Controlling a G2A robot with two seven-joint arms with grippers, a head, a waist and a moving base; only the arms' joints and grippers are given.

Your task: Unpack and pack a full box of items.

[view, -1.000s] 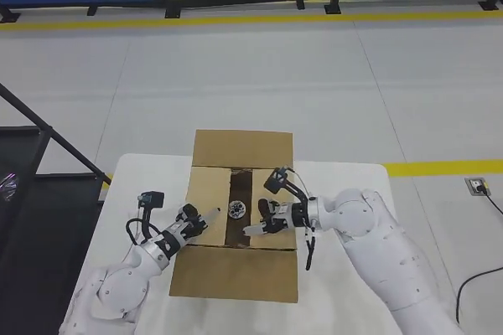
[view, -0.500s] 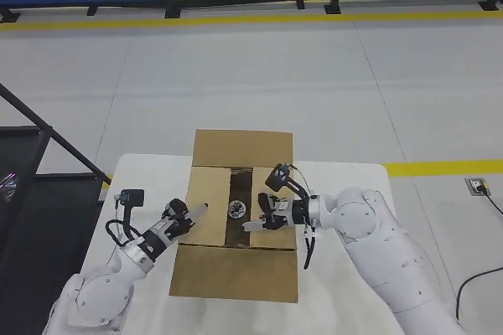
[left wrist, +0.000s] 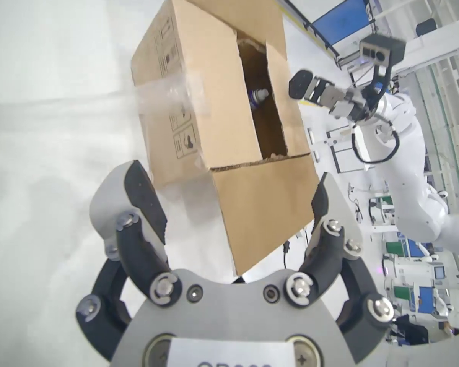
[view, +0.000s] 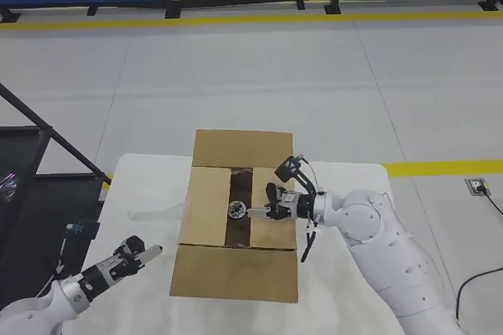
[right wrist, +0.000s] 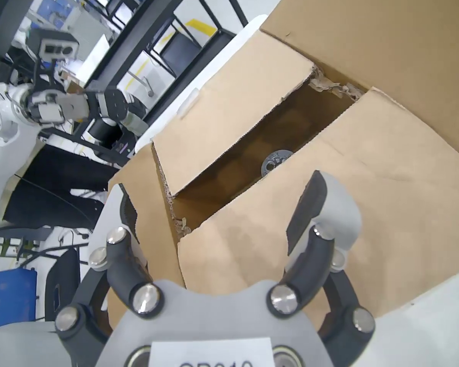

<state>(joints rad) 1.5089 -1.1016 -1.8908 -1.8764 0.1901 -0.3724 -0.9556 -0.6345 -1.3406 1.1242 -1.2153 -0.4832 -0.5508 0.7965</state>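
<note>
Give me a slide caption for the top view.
Open right gripper over the parted top flaps of the brown cardboard box, a white-capped bottle inside; open left gripper over the white table.

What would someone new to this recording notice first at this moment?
The big cardboard box stands in the middle of the white table, its top flaps parted on a dark gap where a round-capped item shows. The right gripper hangs open over the flap beside that gap. The left gripper, also open, sits off the box over the table's near left part.
</note>
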